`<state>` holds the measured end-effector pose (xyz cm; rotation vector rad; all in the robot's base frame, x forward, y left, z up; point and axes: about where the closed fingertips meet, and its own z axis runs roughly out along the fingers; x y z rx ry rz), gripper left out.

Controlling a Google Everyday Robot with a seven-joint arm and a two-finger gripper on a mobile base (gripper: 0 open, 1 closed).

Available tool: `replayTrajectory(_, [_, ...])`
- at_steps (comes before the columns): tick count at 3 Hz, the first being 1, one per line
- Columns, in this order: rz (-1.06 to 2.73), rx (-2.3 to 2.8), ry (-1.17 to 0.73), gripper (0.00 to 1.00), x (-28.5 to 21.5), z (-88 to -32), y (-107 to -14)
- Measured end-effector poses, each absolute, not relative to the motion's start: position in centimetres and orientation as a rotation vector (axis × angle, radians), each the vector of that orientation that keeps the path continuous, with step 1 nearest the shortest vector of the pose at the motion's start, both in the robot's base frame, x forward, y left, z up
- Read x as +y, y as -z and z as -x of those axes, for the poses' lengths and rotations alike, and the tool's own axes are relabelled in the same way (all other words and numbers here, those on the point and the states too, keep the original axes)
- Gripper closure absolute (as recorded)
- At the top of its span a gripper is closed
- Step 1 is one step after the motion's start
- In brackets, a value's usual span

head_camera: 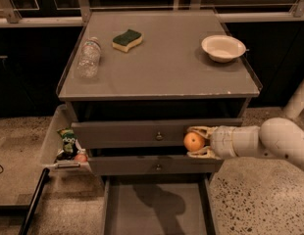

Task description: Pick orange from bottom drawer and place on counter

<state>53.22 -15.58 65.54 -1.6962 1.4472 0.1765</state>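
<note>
Now my gripper, pointing left, clasps the round orange before the knobbed drawers, above the open bottom drawer.

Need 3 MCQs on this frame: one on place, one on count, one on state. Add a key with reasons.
1. Where is the orange?
A) on the floor
B) held in the gripper, in front of the top drawer
C) on a shelf

2. How many things lie on the counter?
A) one
B) three
C) five

3. The bottom drawer is:
A) pulled out
B) shut
C) taken off

Key:
1 B: the gripper's fingers close on the orange from above and below.
2 B: bottle, sponge and bowl.
3 A: its tray juts out toward the camera, with the inside showing.
</note>
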Motion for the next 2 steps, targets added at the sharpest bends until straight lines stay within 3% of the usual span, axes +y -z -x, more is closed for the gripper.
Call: replayTrajectory(2, [1.704,1.394,-0.061,1.0,-15.62,-54.33,-69.99])
